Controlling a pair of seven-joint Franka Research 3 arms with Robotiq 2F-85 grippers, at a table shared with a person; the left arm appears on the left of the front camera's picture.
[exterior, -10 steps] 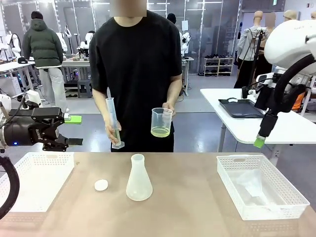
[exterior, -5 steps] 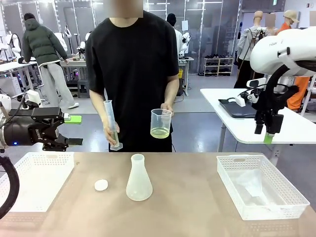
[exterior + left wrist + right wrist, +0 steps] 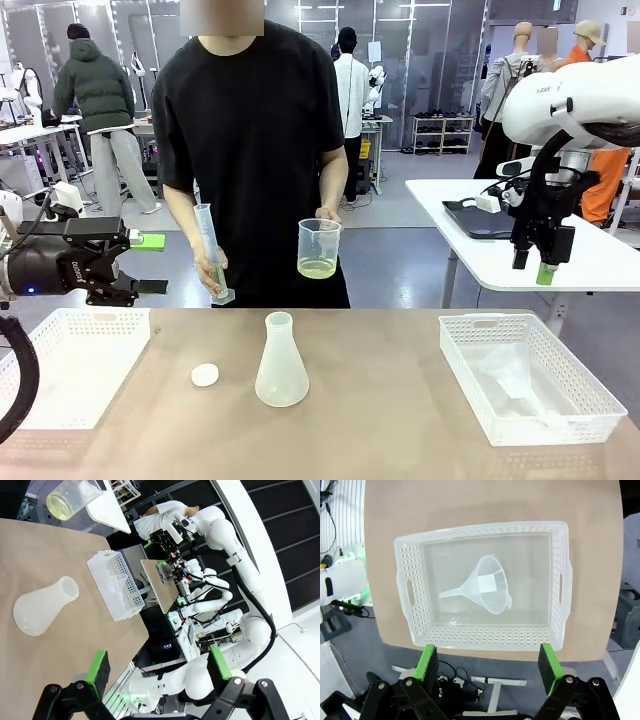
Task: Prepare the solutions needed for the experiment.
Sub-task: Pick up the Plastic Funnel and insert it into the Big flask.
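Two sets of fingers: the left fingers (image 3: pixel 148 241) are spread wide and level, pointing toward the middle, in the air near the left basket (image 3: pixel 80 313). The right fingers (image 3: pixel 545 273) are also spread and point straight down, high above the right basket (image 3: pixel 490 321).
Solutions: a shallow pale yellow-green layer (image 3: pixel 318 268) lies in the bottom of a clear beaker (image 3: pixel 320 235). The person's hand (image 3: pixel 328 214) holds the beaker in the air beyond the far edge of the tabletop (image 3: pixel 400 420).
Cylinder: a graduated cylinder (image 3: pixel 208 245) is held tilted in the person's other hand (image 3: pixel 212 272).
On the tabletop: a conical flask (image 3: pixel 281 365) stands upright at the middle. A white stopper (image 3: pixel 205 375) lies near it, toward the robot's left, not touching.
In the right basket: a clear funnel (image 3: pixel 487 584) lies on its side.
Changed since a second ago: the person, beaker and cylinder have shifted toward the robot's left. The right fingers, then slanted and lower, now hang vertical.
Unchanged: the left fingers, flask, stopper and both baskets.
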